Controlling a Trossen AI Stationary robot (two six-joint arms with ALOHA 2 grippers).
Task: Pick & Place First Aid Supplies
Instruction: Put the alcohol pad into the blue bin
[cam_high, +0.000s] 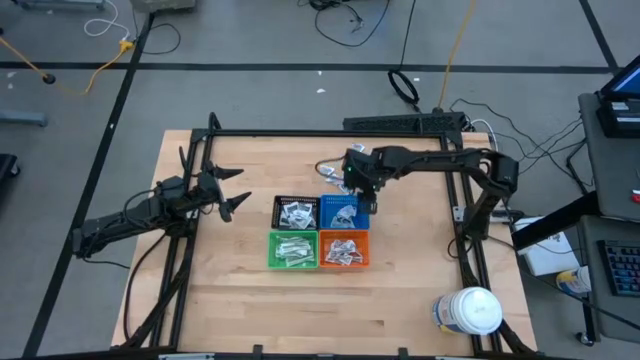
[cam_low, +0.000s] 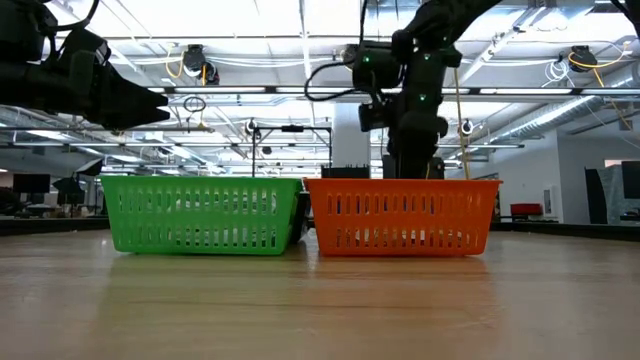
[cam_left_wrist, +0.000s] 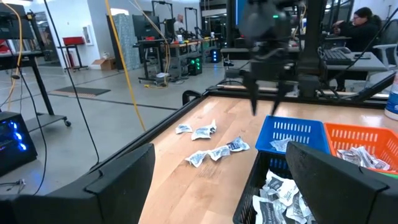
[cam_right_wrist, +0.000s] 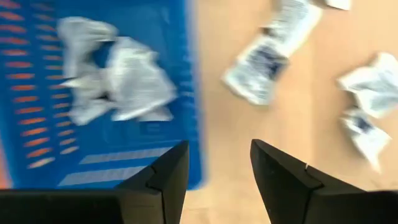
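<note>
Four small bins stand together mid-table: black (cam_high: 295, 212), blue (cam_high: 343, 210), green (cam_high: 293, 250) and orange (cam_high: 344, 250), each with white wrapped first aid packets inside. More packets (cam_left_wrist: 216, 151) lie loose on the wood beyond the blue bin's far side; the right wrist view shows them too (cam_right_wrist: 264, 59). My right gripper (cam_right_wrist: 217, 146) hangs open and points steeply down over the blue bin's far edge (cam_right_wrist: 189, 93), with nothing between its fingers. My left gripper (cam_high: 232, 193) waits open and level, left of the black bin.
A large white round jar (cam_high: 470, 310) stands at the near right corner. A black metal frame (cam_high: 300, 134) runs round the table's edges. Bare wood lies in front of the green and orange bins (cam_low: 300, 300).
</note>
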